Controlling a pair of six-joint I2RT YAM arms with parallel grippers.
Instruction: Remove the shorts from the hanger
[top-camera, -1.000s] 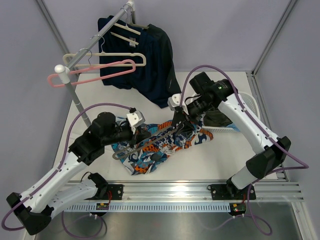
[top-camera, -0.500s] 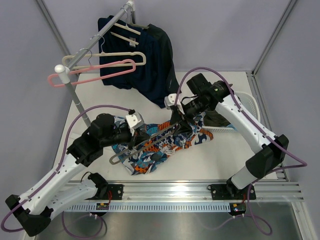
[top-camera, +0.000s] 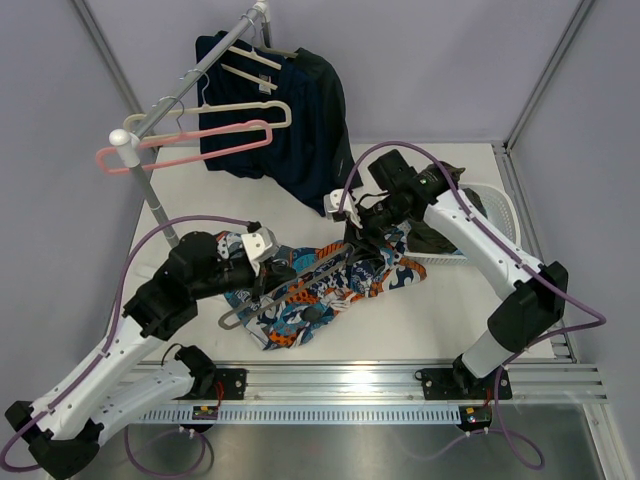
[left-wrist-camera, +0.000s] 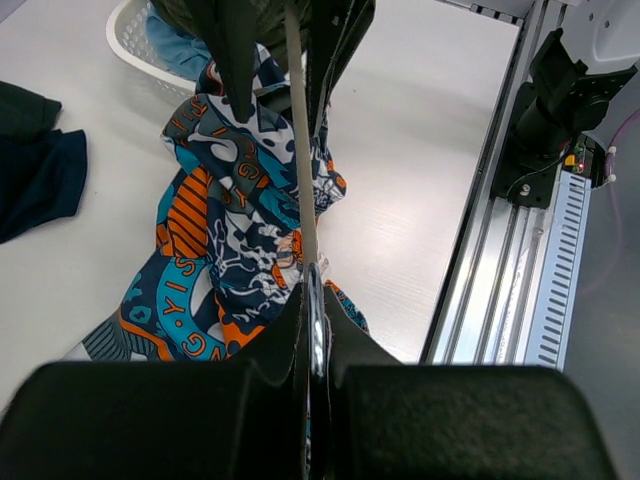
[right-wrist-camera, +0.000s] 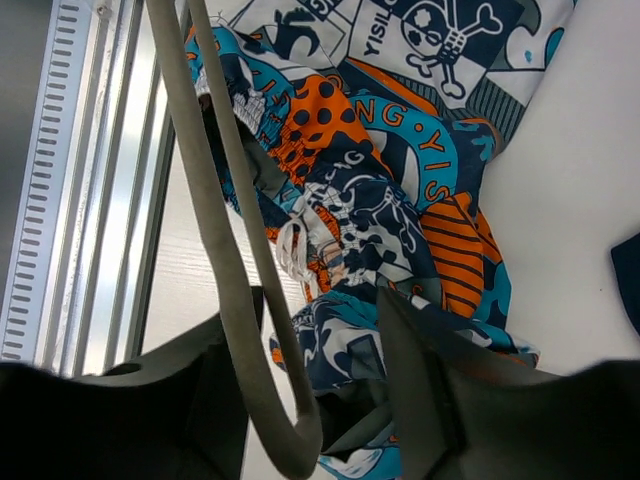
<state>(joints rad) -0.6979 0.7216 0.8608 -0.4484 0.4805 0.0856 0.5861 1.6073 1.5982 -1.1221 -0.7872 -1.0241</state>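
The patterned blue, orange and white shorts (top-camera: 320, 292) lie bunched on the white table, under a grey hanger (top-camera: 300, 285). My left gripper (top-camera: 277, 274) is shut on the hanger's metal hook (left-wrist-camera: 315, 318); the hanger's bar (left-wrist-camera: 300, 150) runs away from it over the shorts (left-wrist-camera: 225, 235). My right gripper (top-camera: 360, 243) is open at the hanger's far end. In the right wrist view the hanger's looped end (right-wrist-camera: 270, 420) and a fold of shorts (right-wrist-camera: 390, 240) sit between the fingers (right-wrist-camera: 430, 390) of the right gripper (right-wrist-camera: 320, 400).
A clothes rail (top-camera: 185, 95) at the back left carries a pink hanger (top-camera: 190, 148), beige hangers and dark navy shorts (top-camera: 300, 130). A white basket (top-camera: 490, 225) with dark clothing stands at the right. A metal rail (top-camera: 400, 400) runs along the near edge.
My left gripper has drawn back slightly to the left and nearer with the hanger's hook. My right gripper has come down a little over the hanger's far end.
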